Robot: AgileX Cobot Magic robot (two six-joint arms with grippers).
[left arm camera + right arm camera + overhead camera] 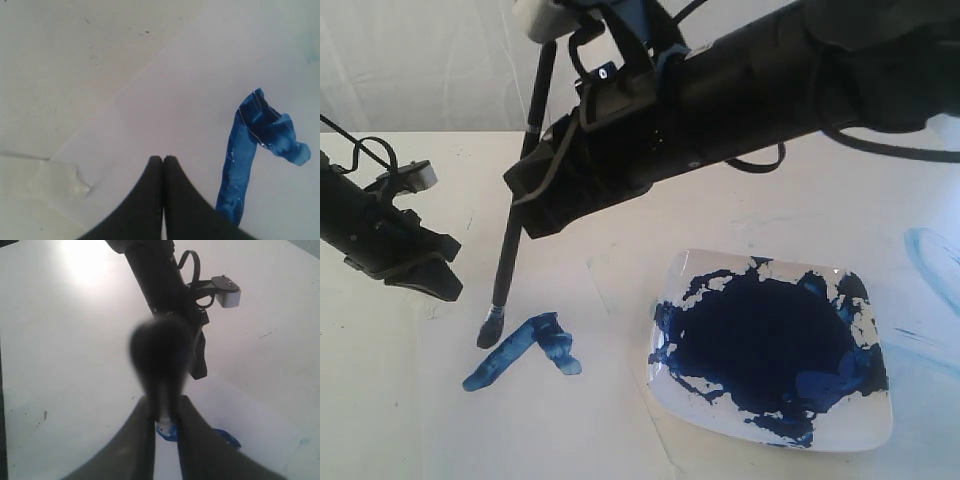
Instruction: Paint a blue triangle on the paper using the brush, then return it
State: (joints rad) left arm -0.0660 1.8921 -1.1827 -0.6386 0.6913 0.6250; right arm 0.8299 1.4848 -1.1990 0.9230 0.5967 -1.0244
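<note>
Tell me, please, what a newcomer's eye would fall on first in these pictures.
The dark navy paint pool filling the white plate at the right stands out first. Next come the two thick strokes of the blue triangle on the paper at centre-left, with the right gripper holding the brush tip-down beside them.

looks like a robot lab; white table [820, 210], pale draped backdrop [420, 60]

right gripper [528, 206] tilts down, jaws clamped narrow; left gripper [163, 160] sits low, closed tight.
</note>
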